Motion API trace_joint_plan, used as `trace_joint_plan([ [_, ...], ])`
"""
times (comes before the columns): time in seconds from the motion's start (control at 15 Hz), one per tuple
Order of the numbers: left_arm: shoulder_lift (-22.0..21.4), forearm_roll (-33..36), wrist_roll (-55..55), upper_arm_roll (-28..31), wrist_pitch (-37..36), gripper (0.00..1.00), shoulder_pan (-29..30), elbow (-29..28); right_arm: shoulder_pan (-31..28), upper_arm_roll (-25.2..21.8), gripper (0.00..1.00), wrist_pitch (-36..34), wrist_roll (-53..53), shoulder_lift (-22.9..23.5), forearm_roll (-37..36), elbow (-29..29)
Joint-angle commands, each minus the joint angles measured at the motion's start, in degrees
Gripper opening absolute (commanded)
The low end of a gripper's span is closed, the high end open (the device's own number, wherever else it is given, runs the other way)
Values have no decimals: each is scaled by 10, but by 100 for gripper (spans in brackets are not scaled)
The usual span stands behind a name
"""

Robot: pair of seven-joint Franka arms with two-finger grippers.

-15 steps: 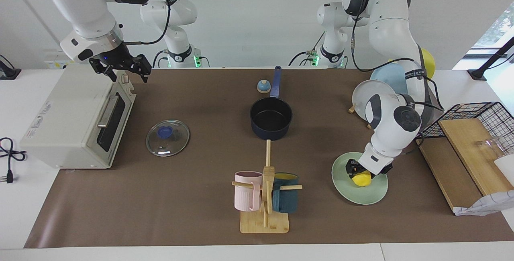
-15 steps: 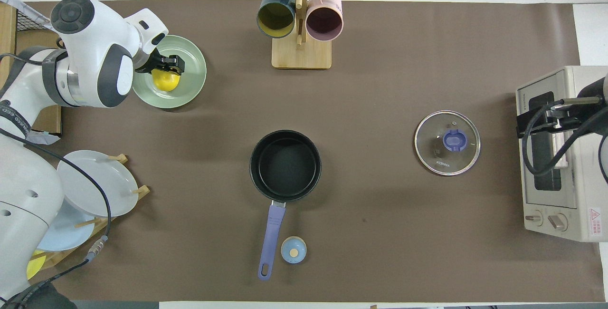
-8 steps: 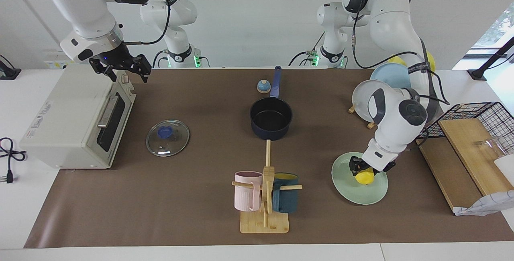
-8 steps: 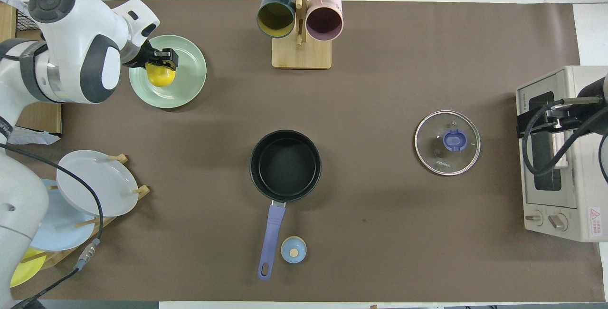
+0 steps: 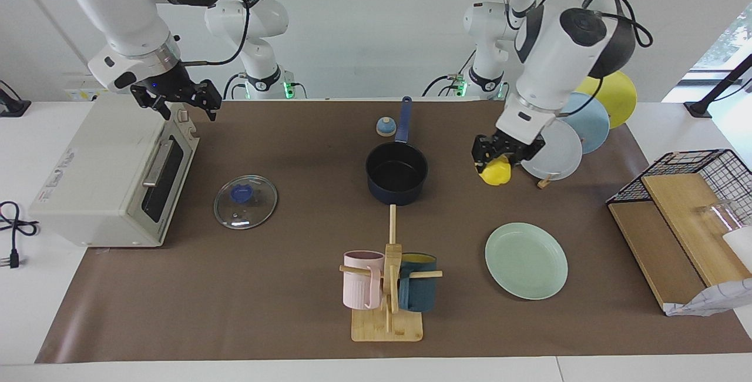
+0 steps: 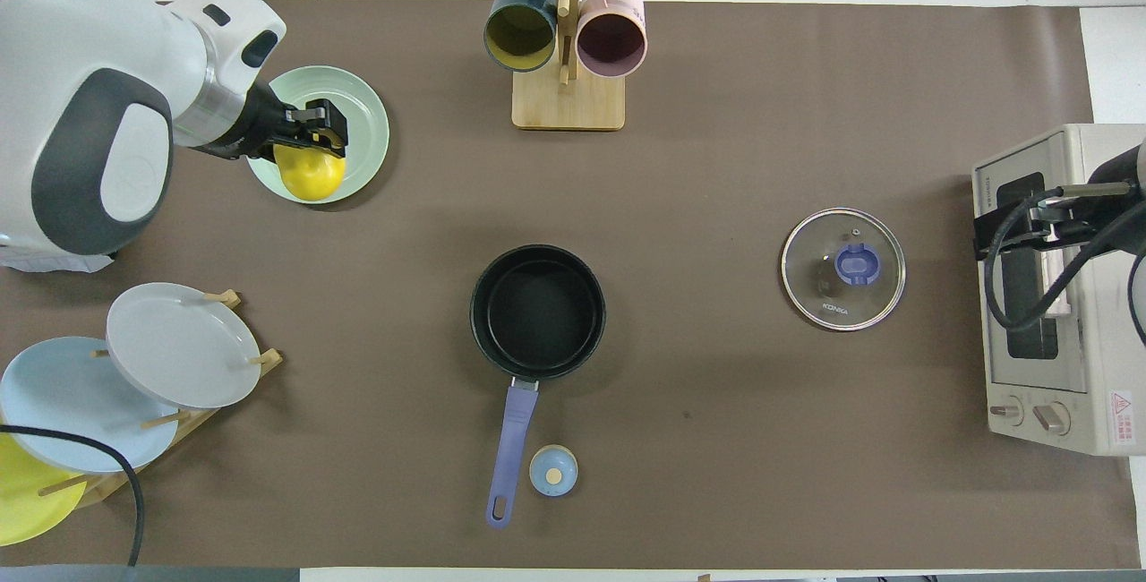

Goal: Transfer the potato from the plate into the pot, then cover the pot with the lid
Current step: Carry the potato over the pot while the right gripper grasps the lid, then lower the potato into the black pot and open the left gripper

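Facing view: the left gripper (image 5: 498, 161) is clamping the small lumpy yellow potato (image 5: 495, 173) in the air, clear of the round mint-green plate (image 5: 526, 260), for carrying toward the dark navy saucepan pot (image 5: 396, 173).
Overhead view: the potato (image 6: 309, 173) is seemingly overlapping the plate (image 6: 363, 121), only because it is raised.
Right gripper (image 5: 176, 100): waiting over the toaster oven (image 5: 111, 173), fingers spread and holding nothing, near the clear glass lid (image 5: 245, 201).

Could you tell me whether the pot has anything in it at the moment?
Empty: the pot shows only its bare black inside, and the left gripper holds the potato in the air.
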Motion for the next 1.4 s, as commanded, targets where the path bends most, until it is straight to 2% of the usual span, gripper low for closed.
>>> trace_joint_plan([
  [0.0, -57, -13, -57, 9, 74, 0, -72, -123, -1, 3, 100, 16, -14, -14, 14, -21],
  [0.13, -63, -13, -89, 10, 156, 0, -117, -185, 3, 4, 100, 68, -23, -16, 16, -38],
  [0.27, -44, -13, -97, 10, 197, 0, -141, -207, 2, 4, 100, 105, -30, -20, 16, -69],
  [0.47, -15, -13, -115, 11, 213, 0, -166, -210, 3, 5, 100, 183, -48, 3, 18, -115],
  [0.67, -13, -13, -122, 11, 254, 0, -180, -235, 7, 5, 100, 263, -80, 37, 50, -169],
  [0.93, 8, -11, -121, 12, 277, 0, -188, -241, 8, 5, 100, 445, -118, 54, 53, -291],
  [1.0, 12, -11, -121, 12, 284, 0, -188, -242, 8, 5, 100, 470, -118, 58, 53, -306],
  [1.33, 42, 3, -122, 13, 310, 0, -201, -244, 11, 5, 100, 481, -119, 77, 53, -326],
])
